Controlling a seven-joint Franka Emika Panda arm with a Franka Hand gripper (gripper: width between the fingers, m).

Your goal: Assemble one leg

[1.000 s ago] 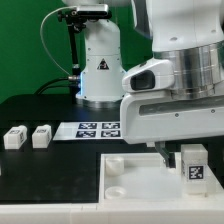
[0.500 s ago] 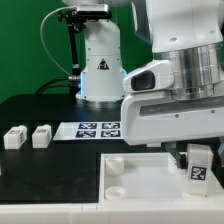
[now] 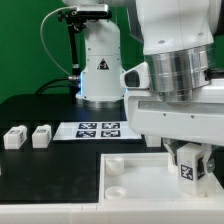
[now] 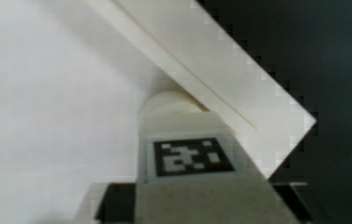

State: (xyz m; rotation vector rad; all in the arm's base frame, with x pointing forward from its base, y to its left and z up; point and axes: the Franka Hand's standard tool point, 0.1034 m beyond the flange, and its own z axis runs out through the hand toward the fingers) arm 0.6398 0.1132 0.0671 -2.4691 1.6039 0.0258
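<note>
My gripper (image 3: 189, 160) is shut on a leg (image 3: 189, 168), a small white block with a black-and-white tag facing the camera. I hold it upright over the near right corner of the large white tray-like piece (image 3: 140, 176). In the wrist view the leg (image 4: 191, 140) fills the middle, its tag towards the camera, with the tray's raised rim (image 4: 208, 70) running diagonally just beyond it. Two more legs (image 3: 14, 137) (image 3: 41, 135) lie on the black table at the exterior view's left.
The marker board (image 3: 98, 129) lies flat behind the tray. The robot base (image 3: 98, 70) stands at the back. A round corner socket (image 3: 116, 163) shows at the tray's left end.
The wrist has turned and the gripper has closed on the leg, which is still at the tray's corner. The two loose legs have not moved.
</note>
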